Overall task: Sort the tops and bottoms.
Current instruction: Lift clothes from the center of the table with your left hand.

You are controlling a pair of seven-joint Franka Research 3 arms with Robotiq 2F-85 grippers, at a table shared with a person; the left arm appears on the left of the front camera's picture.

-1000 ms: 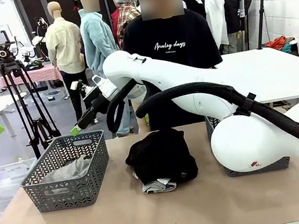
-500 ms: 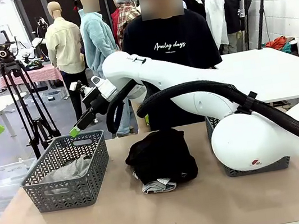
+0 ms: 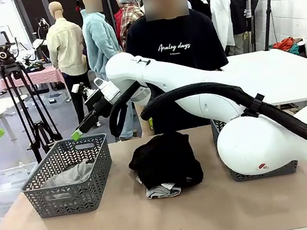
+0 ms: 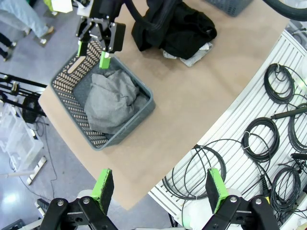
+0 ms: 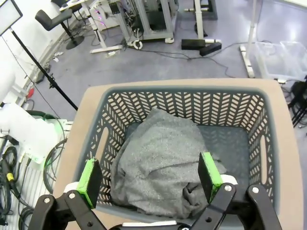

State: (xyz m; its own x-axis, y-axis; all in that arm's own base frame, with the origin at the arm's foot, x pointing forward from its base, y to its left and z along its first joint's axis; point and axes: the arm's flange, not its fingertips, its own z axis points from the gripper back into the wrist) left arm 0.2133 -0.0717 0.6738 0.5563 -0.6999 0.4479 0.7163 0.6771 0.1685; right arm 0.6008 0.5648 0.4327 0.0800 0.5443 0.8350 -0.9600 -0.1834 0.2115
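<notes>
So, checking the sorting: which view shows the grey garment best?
Right wrist view: it looks straight down on the grey garment, close. Left wrist shows it farther off; front, a sliver over the basket rim.

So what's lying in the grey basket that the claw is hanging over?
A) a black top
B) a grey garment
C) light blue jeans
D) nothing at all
B: in the right wrist view a crumpled grey garment lies in the grey basket, under the open right gripper.
</notes>
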